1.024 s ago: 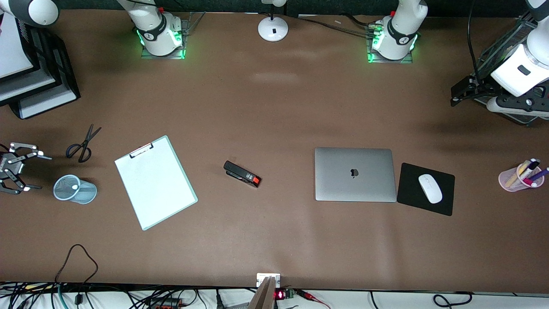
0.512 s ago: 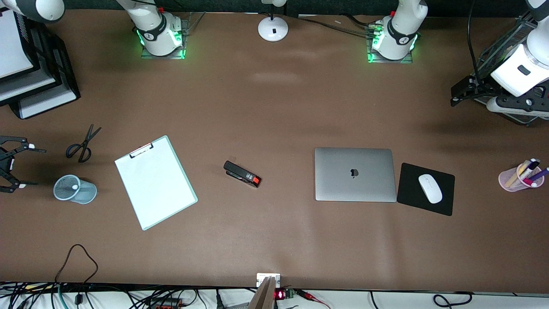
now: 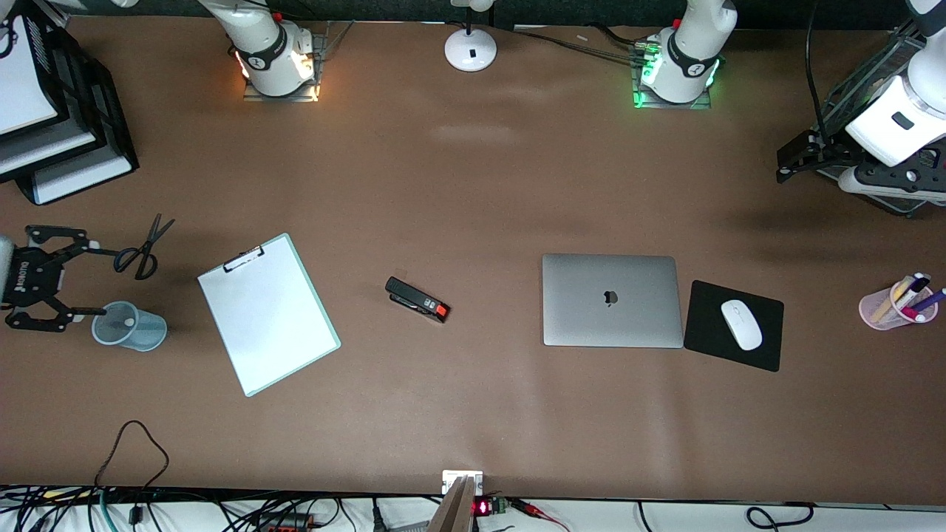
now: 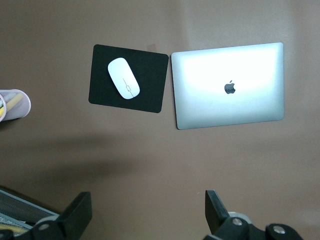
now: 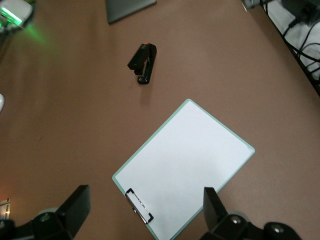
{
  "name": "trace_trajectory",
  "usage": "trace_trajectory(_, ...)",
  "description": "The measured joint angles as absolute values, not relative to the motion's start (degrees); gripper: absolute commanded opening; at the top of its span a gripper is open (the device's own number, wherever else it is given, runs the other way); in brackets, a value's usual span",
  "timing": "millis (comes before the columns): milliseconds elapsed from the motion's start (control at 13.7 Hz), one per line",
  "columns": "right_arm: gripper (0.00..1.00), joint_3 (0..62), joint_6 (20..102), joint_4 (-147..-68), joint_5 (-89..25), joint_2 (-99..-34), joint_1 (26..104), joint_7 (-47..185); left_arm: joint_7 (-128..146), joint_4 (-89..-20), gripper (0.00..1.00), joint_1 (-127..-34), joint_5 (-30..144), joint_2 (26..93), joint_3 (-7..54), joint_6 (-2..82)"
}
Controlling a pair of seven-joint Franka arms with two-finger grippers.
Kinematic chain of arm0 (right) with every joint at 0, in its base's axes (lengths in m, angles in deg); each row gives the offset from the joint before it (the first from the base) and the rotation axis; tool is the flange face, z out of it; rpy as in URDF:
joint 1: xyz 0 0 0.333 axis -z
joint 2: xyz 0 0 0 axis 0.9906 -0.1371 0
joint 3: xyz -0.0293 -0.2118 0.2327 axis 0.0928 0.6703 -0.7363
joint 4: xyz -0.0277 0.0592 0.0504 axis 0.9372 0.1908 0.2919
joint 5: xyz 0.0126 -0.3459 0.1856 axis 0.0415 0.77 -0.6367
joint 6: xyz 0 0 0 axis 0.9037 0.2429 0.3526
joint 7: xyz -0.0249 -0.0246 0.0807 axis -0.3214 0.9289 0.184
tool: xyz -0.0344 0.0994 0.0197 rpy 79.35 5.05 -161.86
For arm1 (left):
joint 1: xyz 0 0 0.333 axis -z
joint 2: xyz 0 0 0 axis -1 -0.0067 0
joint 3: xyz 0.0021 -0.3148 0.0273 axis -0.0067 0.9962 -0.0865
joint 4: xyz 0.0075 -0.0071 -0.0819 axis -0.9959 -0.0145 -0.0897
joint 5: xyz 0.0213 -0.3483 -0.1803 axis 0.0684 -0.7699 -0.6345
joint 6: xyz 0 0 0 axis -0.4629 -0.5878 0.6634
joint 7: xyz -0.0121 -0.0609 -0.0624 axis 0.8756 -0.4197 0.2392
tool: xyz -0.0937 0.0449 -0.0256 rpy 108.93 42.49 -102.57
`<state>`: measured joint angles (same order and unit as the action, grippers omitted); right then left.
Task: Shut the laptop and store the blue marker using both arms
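Front view, going from the right arm's end of the counter: you see the right hand (image 3: 94,281) spread open above the scissors (image 3: 142,247) and the pale blue mesh cup (image 3: 130,326), gripping nothing. Next come the clipboard (image 3: 268,313), the black stapler (image 3: 417,299), the laptop (image 3: 612,300) with its lid down and logo up, the black mouse pad (image 3: 708,336) with the white mouse (image 3: 741,324) on it, and a pink pen cup (image 3: 893,304) at the left arm's end. You cannot pick out the blue marker with certainty; the pens in that cup are too small to tell apart.

The left wrist view shows you the left hand (image 4: 147,217), fingers (image 4: 76,214) wide apart and empty, high over bare counter near the laptop (image 4: 228,85) and mouse pad (image 4: 152,81). The right wrist view gives you the clipboard (image 5: 186,167) and stapler (image 5: 143,63) from above.

The counter (image 3: 473,185) is a matt brown sheet; cables run along its near edge, and black paper trays (image 3: 81,96) stand at the right arm's corner.
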<state>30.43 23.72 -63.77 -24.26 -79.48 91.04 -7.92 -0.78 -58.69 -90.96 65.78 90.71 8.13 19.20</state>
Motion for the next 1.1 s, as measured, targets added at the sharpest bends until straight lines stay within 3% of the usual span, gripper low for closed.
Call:
trace_trajectory(512,1.00,30.5,33.4,-78.1,-11.9,-69.3,81.6,20.4,-0.8,-58.7,1.00,-91.0,65.8,90.7,8.1,19.2)
trace_trajectory(1098,1.00,30.6,34.8,-89.3,-0.2,-63.6,75.8,59.2,-0.8,-58.7,1.00,-91.0,65.8,90.7,8.1,18.9)
